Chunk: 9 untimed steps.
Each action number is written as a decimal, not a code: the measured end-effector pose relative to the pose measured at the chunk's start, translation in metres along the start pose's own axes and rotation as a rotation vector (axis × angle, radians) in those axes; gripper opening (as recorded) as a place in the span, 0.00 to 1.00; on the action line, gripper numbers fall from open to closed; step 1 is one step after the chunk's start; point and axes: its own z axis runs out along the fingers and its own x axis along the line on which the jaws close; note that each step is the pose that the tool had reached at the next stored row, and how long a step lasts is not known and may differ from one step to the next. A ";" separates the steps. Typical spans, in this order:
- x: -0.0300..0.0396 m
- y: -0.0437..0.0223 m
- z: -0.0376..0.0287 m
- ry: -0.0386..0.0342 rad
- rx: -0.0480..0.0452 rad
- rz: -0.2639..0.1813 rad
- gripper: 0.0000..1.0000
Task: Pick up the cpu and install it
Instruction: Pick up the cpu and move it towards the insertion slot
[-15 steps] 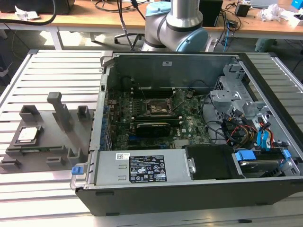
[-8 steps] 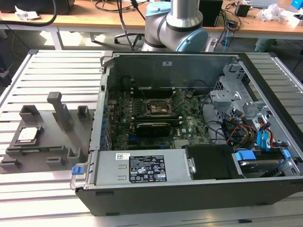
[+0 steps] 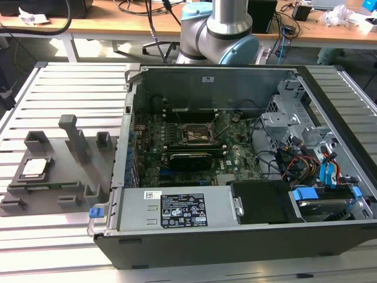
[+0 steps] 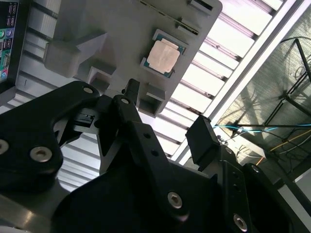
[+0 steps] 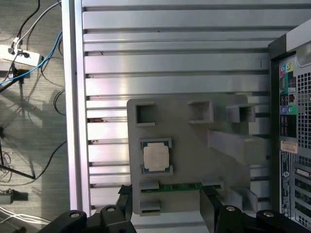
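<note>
Currently, we find the hand (image 4: pixel 165 114) open. Its two black fingers (image 4: pixel 203 141) stand apart and nothing lies between them. The links are matte black metal, flat-sided, and joined by bright round screw heads. In both wrist views the hand (image 5: pixel 167 194) hangs over the fixture and holds nothing.

The cpu (image 4: pixel 164 57) is a flat square chip with a pale, smooth metal top plate and a thin dark rim. It lies flat in a square recess of the fixture (image 4: pixel 121 24), well apart from the fingers. In the first wrist view the cpu (image 5: pixel 156 157) sits between raised corner lips, and a narrow green strip (image 5: pixel 180 186) lies in a slot just beside it.

The fixture (image 5: pixel 194 145) is a grey matte plastic plate with hollow square blocks and one long sloped rib. It rests on the table (image 5: pixel 170 63), which is built of long ribbed aluminium slats with a dull sheen.

In the exterior view the cpu (image 3: pixel 35 167) and fixture (image 3: pixel 62 162) lie at the exterior view's left of an open computer case (image 3: pixel 235 247), black outside and bare grey sheet metal inside. The case holds a green motherboard (image 3: pixel 154 168) with a square black-and-metal socket frame (image 3: pixel 197 134). The grey, rounded arm base (image 3: pixel 218 29) stands behind the case.
</note>
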 end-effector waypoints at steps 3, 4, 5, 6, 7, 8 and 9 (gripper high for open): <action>0.0000 0.0000 0.0016 0.0001 0.0001 0.000 0.66; 0.0001 0.0000 0.0022 0.0000 0.0000 0.000 0.66; 0.0001 0.0000 0.0026 0.0000 0.0000 0.000 0.66; 0.0001 0.0001 0.0030 0.0000 -0.0001 0.000 0.66; 0.0001 0.0001 0.0033 0.0000 -0.0001 0.000 0.66; 0.0001 0.0001 0.0037 0.0001 -0.0001 0.000 0.66; 0.0002 0.0001 0.0043 0.0001 -0.0002 0.000 0.66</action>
